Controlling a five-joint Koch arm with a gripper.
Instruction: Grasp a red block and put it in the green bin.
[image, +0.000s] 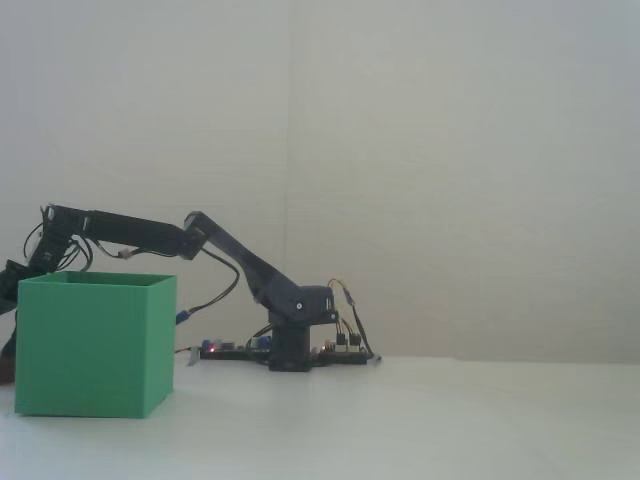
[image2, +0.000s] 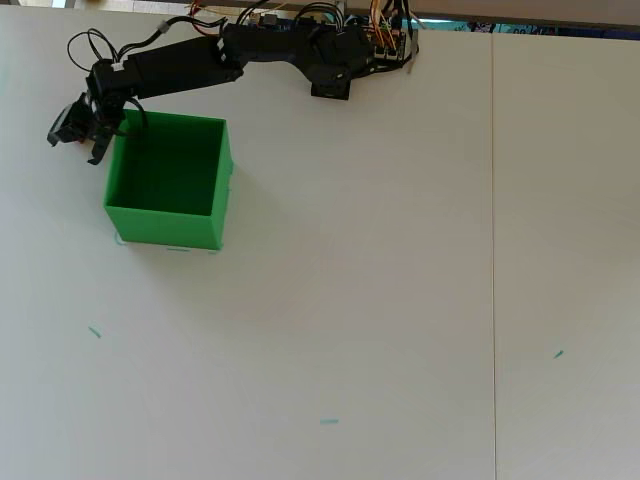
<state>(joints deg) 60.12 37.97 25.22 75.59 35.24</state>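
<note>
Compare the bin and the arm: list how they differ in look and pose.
The bin is green and box-shaped; the arm is black, thin and jointed, with loose wires. The bin stands on the table; the arm stretches from its base out above the bin's far left corner in the overhead view. The bin is open-topped and looks empty; the gripper hangs just outside it. Both look matte.

White desk (image2: 380, 300), crossed by a seam (image2: 493, 250) in the overhead view. The green bin (image2: 167, 180) is set near its upper left; the arm base (image2: 335, 65) and circuit boards (image: 235, 350) are mounted at the far edge. Small green marks (image2: 94, 332) are scattered.
</note>
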